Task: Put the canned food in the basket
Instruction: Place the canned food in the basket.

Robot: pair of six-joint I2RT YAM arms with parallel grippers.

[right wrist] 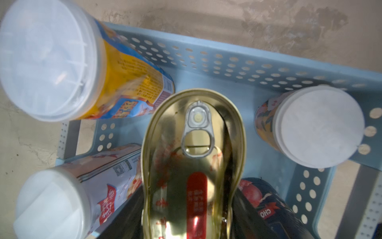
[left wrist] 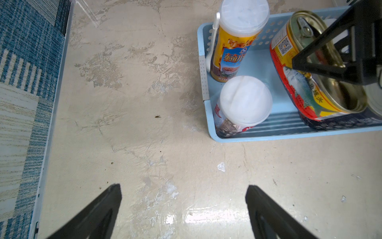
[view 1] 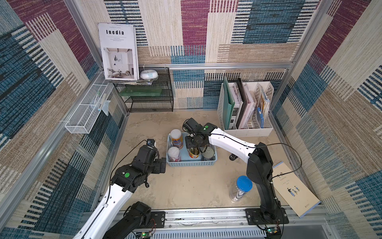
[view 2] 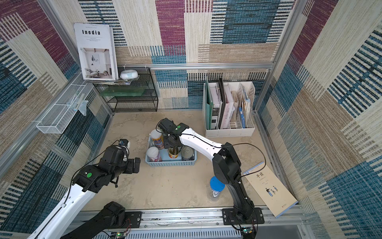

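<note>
One gold tin [right wrist: 192, 165] sits clamped on edge in your right gripper [view 1: 193, 147], low inside the basket [view 1: 191, 163]. Your left gripper [left wrist: 183, 187] hangs spread wide above the worktop [left wrist: 144, 103].

Cut off at the frame edge, the flat oval gold tin [right wrist: 192, 165], dark-labelled steel can [right wrist: 266, 207] half hidden by it

Mock office booth with file holder [view 1: 248, 132], magazine [view 1: 118, 51].

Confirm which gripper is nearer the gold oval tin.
Right. The right gripper is clamped on the gold tin inside the basket; the left gripper is open, outside the basket beside its end wall.
</note>
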